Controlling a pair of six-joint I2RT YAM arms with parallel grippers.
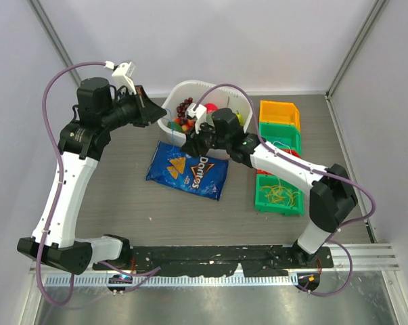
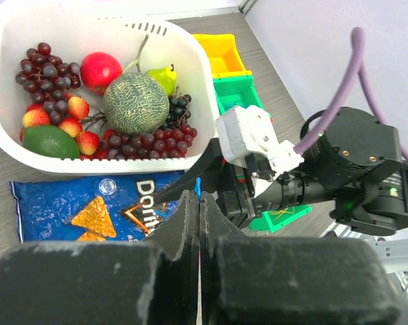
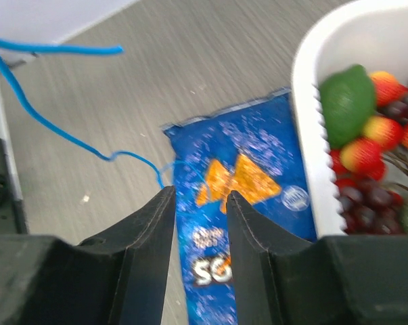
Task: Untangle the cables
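"Well, from above, where are the cables?"
"A thin yellow cord bunch (image 1: 279, 195) lies in the green plastic bin (image 1: 279, 211)."
"Left wrist?"
"The left gripper (image 2: 198, 198) is clenched, with the thin blue cord (image 2: 197, 185) at its tips, perhaps anchoring it."
"Right wrist?"
"The right gripper (image 3: 200, 196) has its jaws apart beside the thin blue cord (image 3: 61, 49), probably lining up a pinch."

Left arm (image 1: 68, 189) and right arm (image 1: 285, 169): my long links have white shells, and my joints (image 1: 333, 198) sit in black rounded housings. A purple hose (image 2: 356, 54) runs loose along each arm. Each wrist carries a white boxy camera mount (image 2: 252, 135) with a few small dark holes in its face. Left gripper (image 2: 199, 200) and right gripper (image 3: 199, 195): matte black wedge-shaped fingers, edges rough and scuffed grey. There is a small green light (image 2: 393, 191) on the right forearm's black housing.
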